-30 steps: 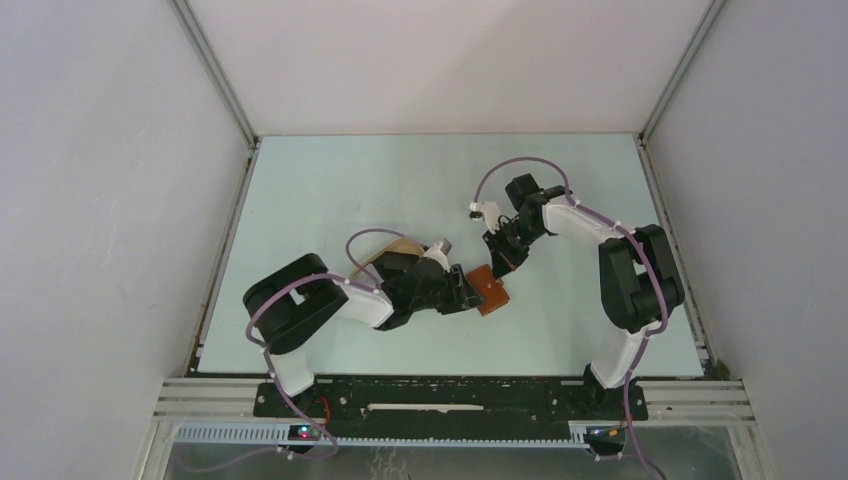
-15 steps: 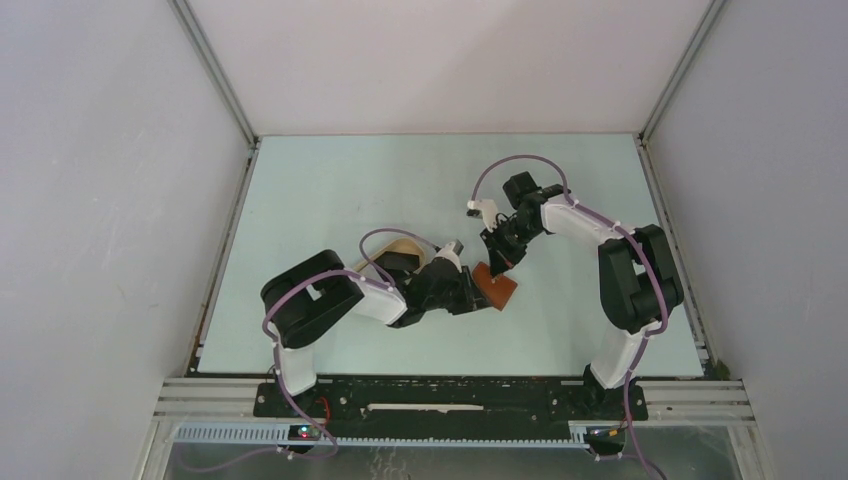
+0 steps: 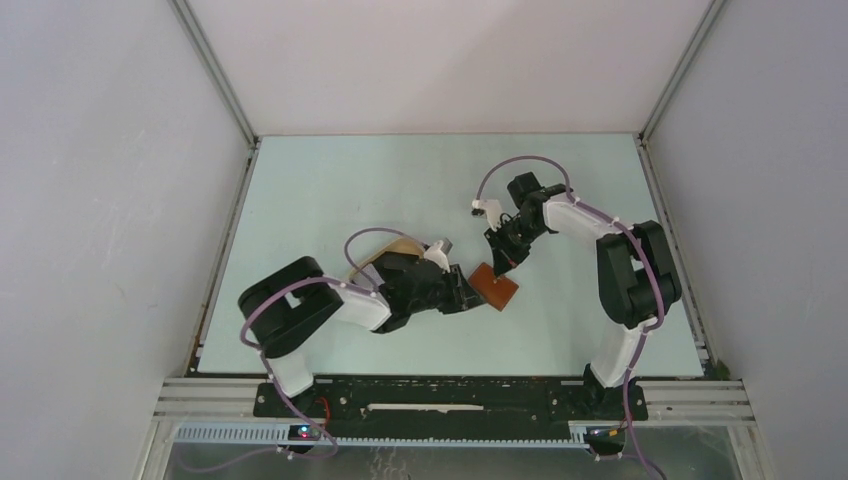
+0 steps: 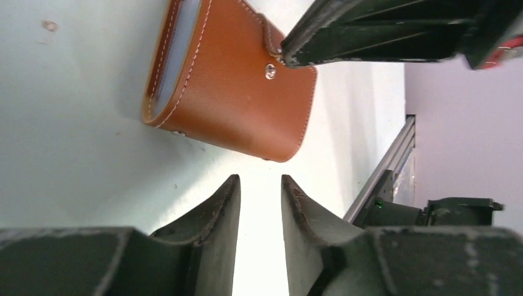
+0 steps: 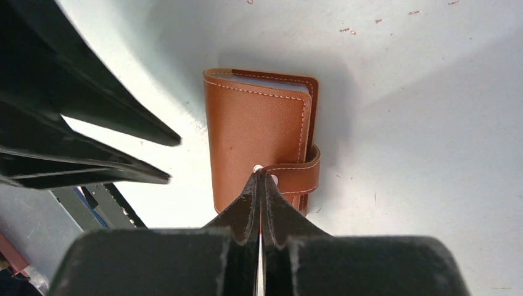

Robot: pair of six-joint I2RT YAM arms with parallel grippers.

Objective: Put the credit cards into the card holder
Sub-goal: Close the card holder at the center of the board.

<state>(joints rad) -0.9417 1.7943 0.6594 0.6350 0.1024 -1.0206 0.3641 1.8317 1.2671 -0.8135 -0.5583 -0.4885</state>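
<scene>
The card holder (image 3: pixel 495 289) lies folded near the table's middle, between the arms. The right gripper (image 5: pixel 259 176), fingers pressed together, is set on the strap by the snap stud (image 4: pixel 270 71). The left gripper (image 4: pixel 260 203), narrowly parted and empty, is held just left of it. The credit cards (image 4: pixel 177 52) are perhaps glimpsed as a bluish edge inside. Fastening seems in hand, so a firm press on the snap is called for.
</scene>
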